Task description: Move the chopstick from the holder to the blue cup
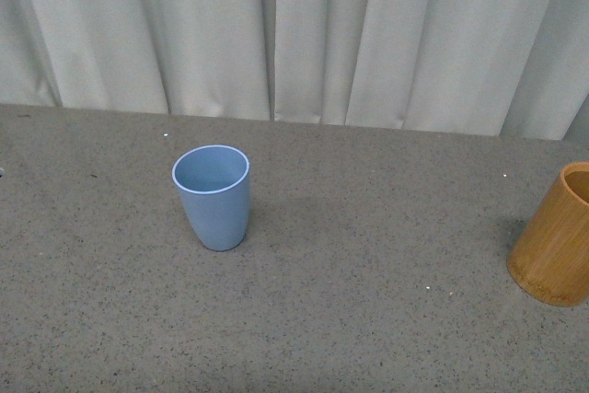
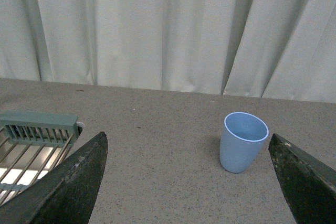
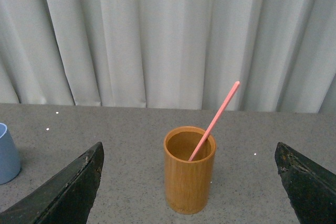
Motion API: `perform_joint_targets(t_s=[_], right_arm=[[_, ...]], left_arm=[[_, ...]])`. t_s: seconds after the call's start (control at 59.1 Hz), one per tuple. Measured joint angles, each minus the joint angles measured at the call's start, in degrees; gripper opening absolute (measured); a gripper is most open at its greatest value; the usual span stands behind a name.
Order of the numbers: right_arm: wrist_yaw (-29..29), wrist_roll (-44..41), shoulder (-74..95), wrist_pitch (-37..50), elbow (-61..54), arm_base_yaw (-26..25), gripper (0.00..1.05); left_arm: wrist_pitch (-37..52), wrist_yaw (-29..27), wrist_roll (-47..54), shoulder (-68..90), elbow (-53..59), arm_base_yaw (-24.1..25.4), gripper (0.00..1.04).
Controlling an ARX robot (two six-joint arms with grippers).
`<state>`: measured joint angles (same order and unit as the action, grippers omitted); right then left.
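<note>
Front view has the blue cup (image 1: 212,196) standing upright on the grey speckled table (image 1: 368,319), left of middle, with a pale curtain (image 1: 276,34) hanging behind. The wooden holder (image 1: 557,236) stands well apart from it at the right edge, partly cut off by the frame. In the right wrist view the holder (image 3: 189,177) is upright. The pink chopstick (image 3: 218,116) sits inside it, its lower end in the holder and its upper end leaning out over the rim. The right pincer (image 3: 189,144) is released, its two dark fingers (image 3: 68,192) spread wide on either side of the holder without touching it. An edge of the cup (image 3: 8,153) shows at the side. In the left wrist view the left pincer (image 2: 187,135) is also released, fingers wide apart and gripping nothing. The cup (image 2: 243,142) stands on the table ahead of it, and a green slatted rack (image 2: 37,129) lies off to one side.
</note>
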<state>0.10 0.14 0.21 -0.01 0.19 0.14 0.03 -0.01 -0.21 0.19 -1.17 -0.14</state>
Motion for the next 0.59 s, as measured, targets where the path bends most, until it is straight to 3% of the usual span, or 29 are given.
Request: perform_joint_targets(t_s=[0.473, 0.592], right_arm=[[0.0, 0.0, 0.0, 0.0, 0.0, 0.0, 0.95], [0.0, 0.0, 0.0, 0.0, 0.0, 0.0, 0.95]], left_arm=[[0.0, 0.0, 0.0, 0.0, 0.0, 0.0, 0.92], [0.0, 0.0, 0.0, 0.0, 0.0, 0.0, 0.99]])
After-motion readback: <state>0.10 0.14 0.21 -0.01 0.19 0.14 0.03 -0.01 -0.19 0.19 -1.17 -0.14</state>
